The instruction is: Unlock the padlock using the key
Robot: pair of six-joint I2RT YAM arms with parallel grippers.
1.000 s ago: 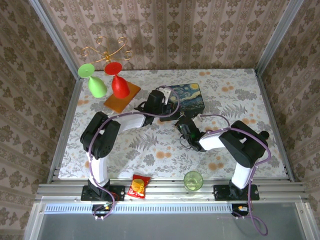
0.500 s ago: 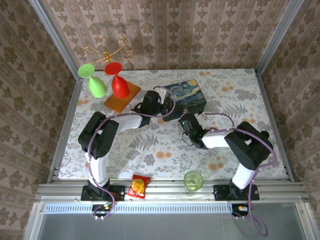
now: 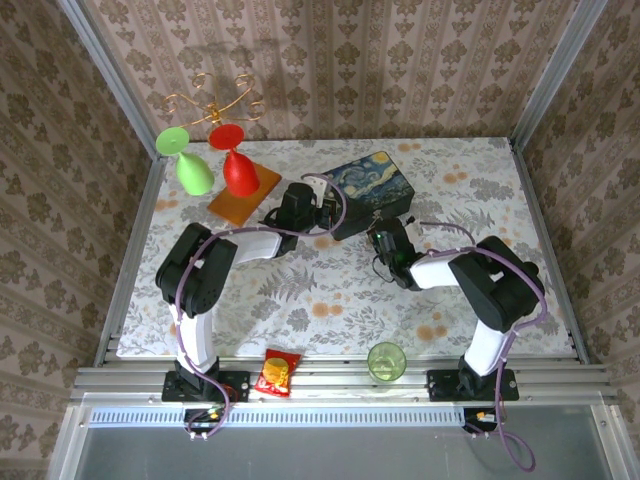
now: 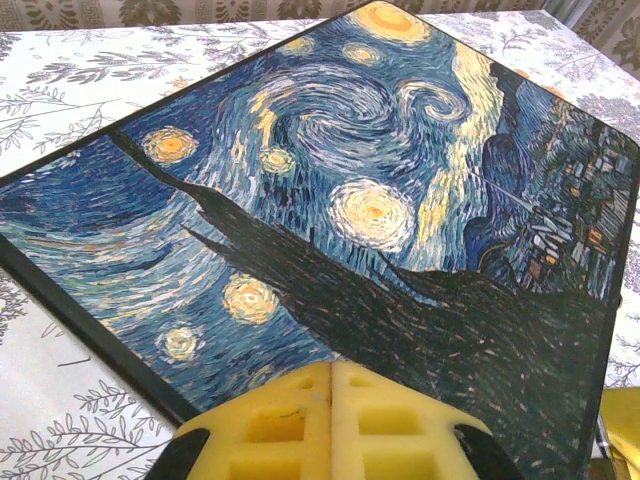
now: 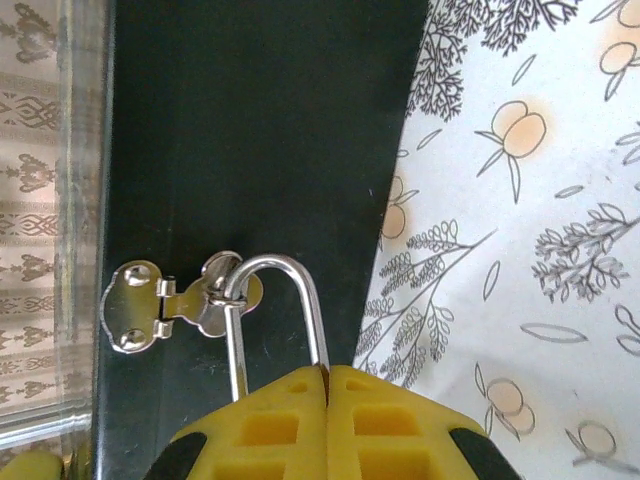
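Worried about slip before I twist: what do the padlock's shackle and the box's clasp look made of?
The shackle: thin polished silver metal, probably steel, judging by its bright glints. The clasp: shiny stamped metal plate, perhaps nickel-plated, with mirror-like reflections and small rivets.

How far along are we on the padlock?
Done: the right gripper is shut on the padlock, at the clasp on the box. In hand: the left gripper, shut, is at the box lid's edge. Left: the shackle is threaded through the clasp, both legs running into the grip, so no opening shows. Key insertion can't be judged.
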